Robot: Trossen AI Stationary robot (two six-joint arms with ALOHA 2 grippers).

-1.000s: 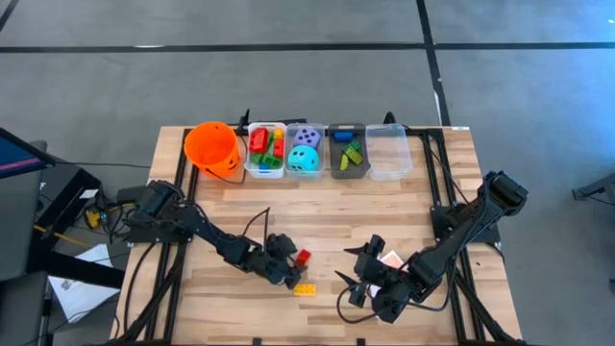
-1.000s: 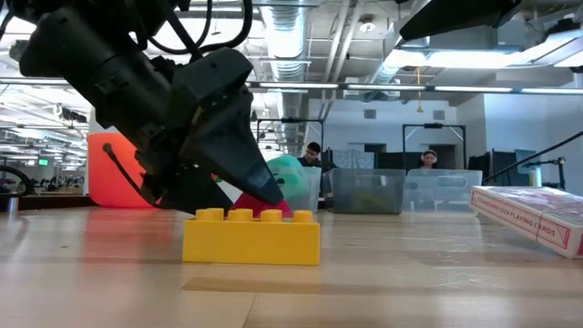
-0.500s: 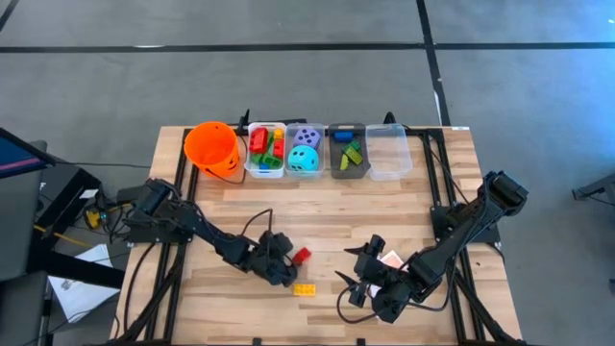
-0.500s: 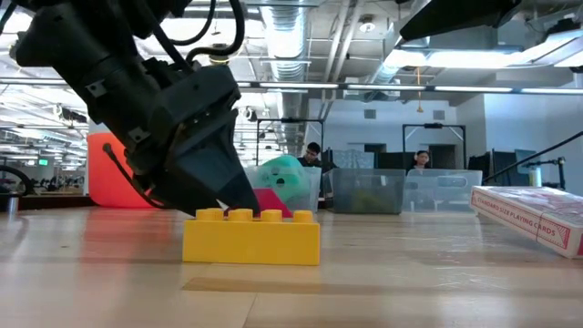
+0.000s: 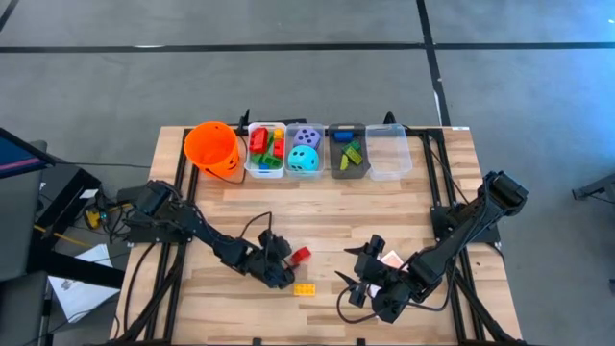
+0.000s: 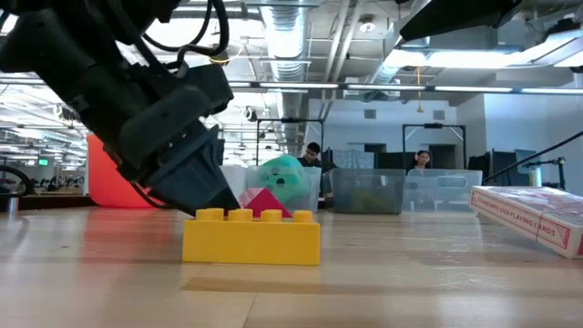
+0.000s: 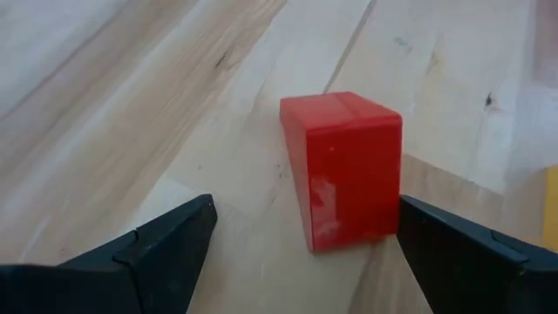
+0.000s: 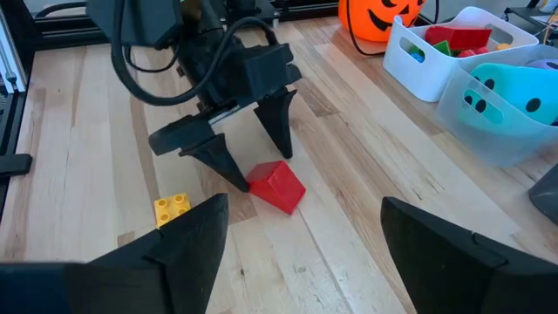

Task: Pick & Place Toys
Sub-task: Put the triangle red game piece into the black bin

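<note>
The left arm stretches low across the surface, its tool (image 5: 282, 266) angled down with fingers spread wide, while the right arm's tool (image 5: 362, 282) is held high, fingers parted.

You are looking past the right gripper (image 8: 301, 235), its two fingers standing apart over the table (image 8: 78, 131). Farther off, the left gripper (image 8: 253, 161) is straddling one corner of a red brick (image 8: 277, 186), fingers spread. A yellow brick (image 8: 172, 209) is lying nearby. An orange bucket (image 8: 384, 19) and bins (image 8: 417, 74) are sitting beyond.
</note>
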